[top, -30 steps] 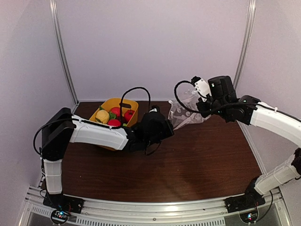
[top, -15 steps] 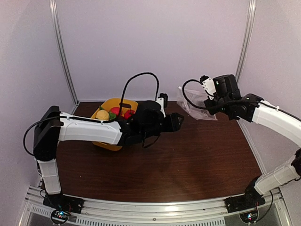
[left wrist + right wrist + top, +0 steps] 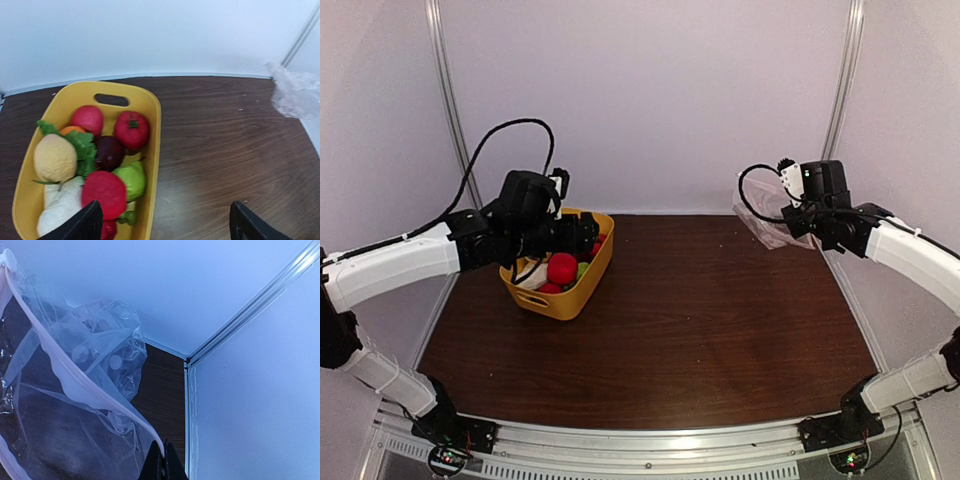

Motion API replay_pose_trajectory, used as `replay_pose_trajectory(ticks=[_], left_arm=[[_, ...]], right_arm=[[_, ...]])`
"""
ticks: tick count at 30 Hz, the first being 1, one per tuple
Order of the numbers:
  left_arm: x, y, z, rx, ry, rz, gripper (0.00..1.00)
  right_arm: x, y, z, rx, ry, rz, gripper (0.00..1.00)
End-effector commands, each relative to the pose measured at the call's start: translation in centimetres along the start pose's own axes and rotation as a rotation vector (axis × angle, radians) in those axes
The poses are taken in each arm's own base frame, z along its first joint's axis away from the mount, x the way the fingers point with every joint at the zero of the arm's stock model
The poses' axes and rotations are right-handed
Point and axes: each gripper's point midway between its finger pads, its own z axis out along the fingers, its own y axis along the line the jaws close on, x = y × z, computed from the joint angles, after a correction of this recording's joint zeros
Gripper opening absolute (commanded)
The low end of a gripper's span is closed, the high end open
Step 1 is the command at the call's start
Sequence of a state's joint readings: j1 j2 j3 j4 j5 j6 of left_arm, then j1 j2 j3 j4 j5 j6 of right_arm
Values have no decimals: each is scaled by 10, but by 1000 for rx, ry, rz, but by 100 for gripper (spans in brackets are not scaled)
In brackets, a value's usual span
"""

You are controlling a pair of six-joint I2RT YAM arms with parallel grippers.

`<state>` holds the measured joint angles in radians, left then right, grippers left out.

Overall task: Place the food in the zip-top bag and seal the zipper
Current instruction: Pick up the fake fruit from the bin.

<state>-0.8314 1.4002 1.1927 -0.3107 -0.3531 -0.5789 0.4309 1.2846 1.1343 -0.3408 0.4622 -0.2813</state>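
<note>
Left gripper [image 3: 165, 226] spread wide, hovering over yellow tub [image 3: 152, 115]; toy food [image 3: 131, 130] all inside tub. Right gripper [image 3: 161, 462] pressed together, pinching zip-top bag [image 3: 95, 365] edge near right rear table [image 3: 720, 300] corner.
</note>
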Motion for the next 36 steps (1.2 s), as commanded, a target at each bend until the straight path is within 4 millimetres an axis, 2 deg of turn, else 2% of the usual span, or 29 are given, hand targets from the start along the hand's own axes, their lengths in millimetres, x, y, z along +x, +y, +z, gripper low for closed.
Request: replay_pose_trajectory(ticks=[1, 4, 8, 13, 20, 26, 32, 36], left_arm=[[41, 72, 4, -194, 219, 85, 89], [52, 97, 13, -258, 311, 66, 89], [61, 99, 28, -238, 376, 87, 92], [74, 107, 51, -227, 450, 87, 92], [78, 121, 75, -270, 473, 73, 87], [83, 120, 88, -250, 493, 79, 81], [72, 114, 86, -226, 468, 80, 58], [62, 112, 76, -217, 460, 89, 48]], right_arm=[[-13, -20, -18, 30, -50, 20, 0], [5, 12, -12, -67, -23, 2, 0], [35, 73, -2, -288, 27, -64, 0], [44, 109, 0, -448, 46, -50, 0], [49, 120, 1, -490, 54, -41, 0], [52, 118, -2, -484, 42, -36, 0], [54, 119, -2, -489, 48, -40, 0], [54, 119, -3, -493, 49, -39, 0]])
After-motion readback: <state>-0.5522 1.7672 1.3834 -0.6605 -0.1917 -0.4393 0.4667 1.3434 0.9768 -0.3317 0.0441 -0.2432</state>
